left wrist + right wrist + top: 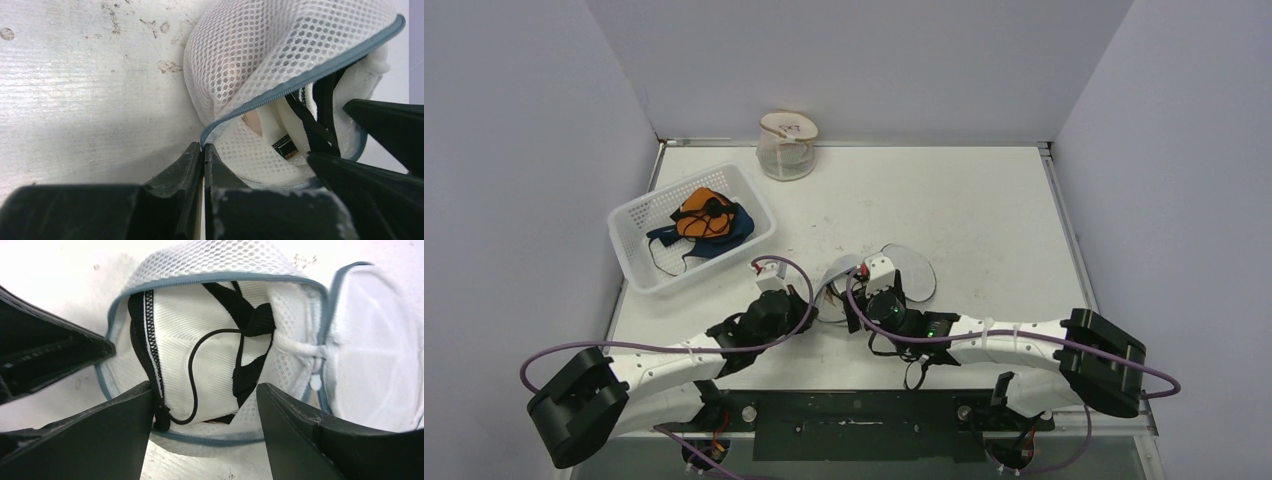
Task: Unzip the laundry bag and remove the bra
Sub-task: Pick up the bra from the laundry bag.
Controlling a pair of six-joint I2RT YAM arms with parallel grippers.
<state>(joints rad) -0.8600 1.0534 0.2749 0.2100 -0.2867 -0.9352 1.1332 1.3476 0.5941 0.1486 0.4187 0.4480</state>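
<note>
The white mesh laundry bag (902, 272) with a grey-blue zipper lies unzipped in front of both arms, its round flap (375, 340) folded out to the side. A white bra with black straps and trim (210, 360) lies inside the opening; it also shows in the left wrist view (320, 115). My left gripper (203, 147) is shut on the bag's zipper rim (260, 55) at its near-left edge. My right gripper (202, 387) is open and empty, its fingers just over the opening on either side of the bra.
A white basket (639, 265) holding orange and blue garments (704, 220) stands at the left. A white mesh laundry bag with beige trim (786, 145) stands by the back wall. The two grippers are close together (50, 360).
</note>
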